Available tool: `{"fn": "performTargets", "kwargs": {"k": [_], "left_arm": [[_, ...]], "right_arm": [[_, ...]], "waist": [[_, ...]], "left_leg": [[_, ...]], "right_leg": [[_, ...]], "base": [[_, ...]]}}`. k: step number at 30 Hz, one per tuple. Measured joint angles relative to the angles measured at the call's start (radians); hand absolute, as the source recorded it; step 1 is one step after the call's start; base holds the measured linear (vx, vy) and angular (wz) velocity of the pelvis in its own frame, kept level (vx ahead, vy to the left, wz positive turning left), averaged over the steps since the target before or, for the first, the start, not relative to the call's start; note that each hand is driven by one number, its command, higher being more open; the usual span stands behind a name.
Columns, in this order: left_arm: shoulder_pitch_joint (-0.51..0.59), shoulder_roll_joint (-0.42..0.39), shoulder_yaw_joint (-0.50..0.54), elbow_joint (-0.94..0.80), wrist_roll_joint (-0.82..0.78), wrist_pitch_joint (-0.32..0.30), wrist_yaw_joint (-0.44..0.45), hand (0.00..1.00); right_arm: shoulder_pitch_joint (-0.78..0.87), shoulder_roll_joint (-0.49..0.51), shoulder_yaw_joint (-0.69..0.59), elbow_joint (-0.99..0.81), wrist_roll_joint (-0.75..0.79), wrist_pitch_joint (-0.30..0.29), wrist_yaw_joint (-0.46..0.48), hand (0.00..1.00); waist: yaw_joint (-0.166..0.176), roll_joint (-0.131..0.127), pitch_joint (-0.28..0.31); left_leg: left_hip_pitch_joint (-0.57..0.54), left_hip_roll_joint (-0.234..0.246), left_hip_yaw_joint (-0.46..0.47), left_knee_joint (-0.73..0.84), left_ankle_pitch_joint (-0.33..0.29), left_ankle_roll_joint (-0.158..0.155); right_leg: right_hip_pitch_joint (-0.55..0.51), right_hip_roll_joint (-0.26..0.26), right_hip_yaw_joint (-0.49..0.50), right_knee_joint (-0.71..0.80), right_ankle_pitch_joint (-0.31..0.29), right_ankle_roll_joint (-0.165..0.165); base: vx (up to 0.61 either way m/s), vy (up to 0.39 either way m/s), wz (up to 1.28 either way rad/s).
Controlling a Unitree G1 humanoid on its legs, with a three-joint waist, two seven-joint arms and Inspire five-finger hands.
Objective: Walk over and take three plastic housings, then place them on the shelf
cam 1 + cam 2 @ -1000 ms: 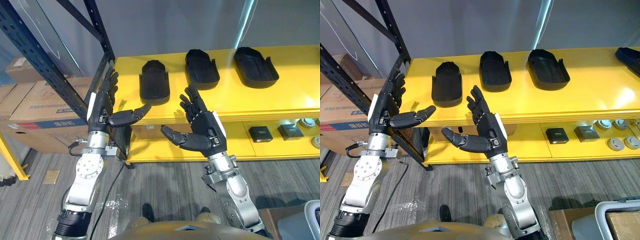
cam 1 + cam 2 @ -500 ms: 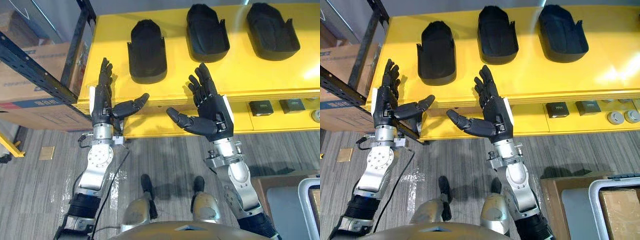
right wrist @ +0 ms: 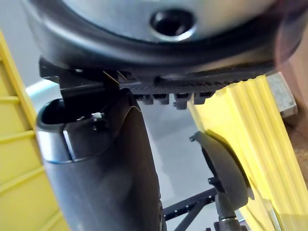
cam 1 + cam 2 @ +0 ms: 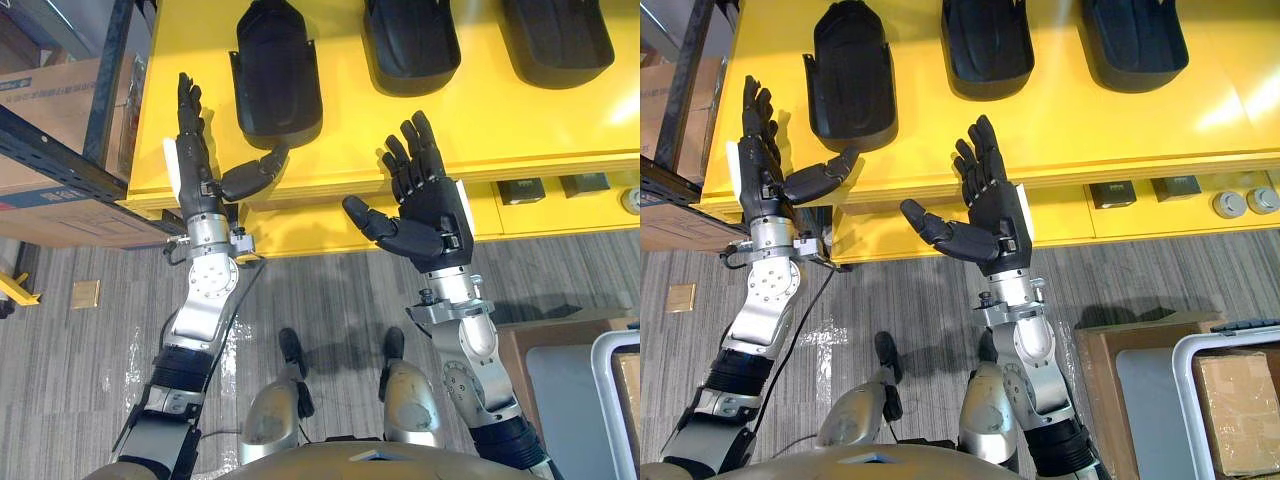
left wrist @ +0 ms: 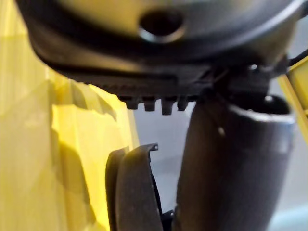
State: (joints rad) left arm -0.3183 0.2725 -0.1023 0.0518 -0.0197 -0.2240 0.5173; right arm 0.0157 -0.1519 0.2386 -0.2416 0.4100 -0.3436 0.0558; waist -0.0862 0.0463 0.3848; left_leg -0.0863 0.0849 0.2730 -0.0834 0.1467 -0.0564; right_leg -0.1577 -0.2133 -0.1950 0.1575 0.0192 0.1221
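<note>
Nearing the shelf [image 4: 340,130], left hand [image 4: 195,175] and right hand [image 4: 430,215] stay spread-fingered and empty, left thumb seemingly touching a housing [image 4: 275,70].

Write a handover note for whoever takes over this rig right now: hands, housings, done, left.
Left hand: open, empty, raised at the yellow shelf's front edge, thumb pointing toward the leftmost housing.
Right hand: open, empty, raised before the same edge.
Housings: three lie in a row on the yellow shelf top: the leftmost, the middle housing and the right housing.
Done: hands are at the shelf; nothing grasped.
Left: likely grasp all three and place them; whether this surface is pickup or target, the pictures do not tell.
</note>
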Motion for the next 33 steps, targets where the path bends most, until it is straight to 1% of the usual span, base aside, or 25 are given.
{"fn": "performTargets", "kwargs": {"k": [5,7,12,17,22,27,33], "left_arm": [[-0.056,-0.016,0.001,0.078,0.001,0.052,0.047,1.00],[-0.095,-0.029,0.002,0.112,0.002,0.057,0.082,1.00],[-0.147,-0.030,0.009,0.171,0.001,0.058,0.150,1.00],[-0.188,-0.031,0.028,0.199,0.001,0.073,0.208,1.00],[-0.229,-0.031,0.042,0.246,0.000,0.076,0.230,1.00],[-0.276,-0.031,0.069,0.294,-0.011,0.092,0.253,1.00],[-0.300,-0.030,0.084,0.294,-0.011,0.098,0.256,1.00]], "right_arm": [[0.001,0.012,0.006,0.000,0.000,0.000,0.005,1.00],[-0.002,0.018,0.006,0.000,0.000,0.002,0.005,1.00],[-0.025,0.040,0.006,0.000,0.008,0.005,0.004,1.00],[-0.032,0.041,0.005,-0.001,0.010,0.006,0.004,1.00],[-0.033,0.043,0.008,-0.001,0.035,0.010,0.004,1.00],[-0.033,0.043,0.007,-0.001,0.035,0.031,0.005,1.00],[-0.034,0.043,0.007,-0.012,0.039,0.034,0.005,1.00]], "waist": [[-0.002,-0.003,0.002],[-0.002,-0.004,0.003],[-0.004,-0.008,0.005],[-0.009,-0.023,0.015],[-0.013,-0.025,0.017],[-0.016,-0.025,0.019],[-0.020,-0.021,0.042]], "left_leg": [[0.001,0.000,0.006,0.000,0.000,0.000],[0.001,0.000,0.008,0.000,0.000,0.000],[0.003,0.000,0.020,0.000,0.000,0.001],[0.009,0.001,0.031,0.000,0.000,0.001],[0.008,0.001,0.038,0.000,0.000,0.001],[0.008,0.001,0.050,0.000,0.000,0.001],[0.009,0.001,0.052,0.000,0.000,0.001]], "right_leg": [[-0.003,0.000,0.006,0.001,0.000,0.000],[-0.006,0.000,0.008,0.005,0.000,0.000],[-0.018,0.001,0.023,0.016,0.001,0.002],[-0.019,0.002,0.034,0.016,0.002,0.003],[-0.027,0.002,0.042,0.020,0.003,0.003],[-0.039,0.003,0.055,0.030,0.003,0.003],[-0.040,0.003,0.057,0.033,0.004,0.004]], "base": [[0.00,-0.003,-0.04],[0.00,0.000,0.00],[0.01,-0.014,-0.07],[0.01,-0.008,-0.06],[0.01,-0.008,-0.03],[0.02,-0.021,-0.06],[0.00,-0.004,-0.01]]}}
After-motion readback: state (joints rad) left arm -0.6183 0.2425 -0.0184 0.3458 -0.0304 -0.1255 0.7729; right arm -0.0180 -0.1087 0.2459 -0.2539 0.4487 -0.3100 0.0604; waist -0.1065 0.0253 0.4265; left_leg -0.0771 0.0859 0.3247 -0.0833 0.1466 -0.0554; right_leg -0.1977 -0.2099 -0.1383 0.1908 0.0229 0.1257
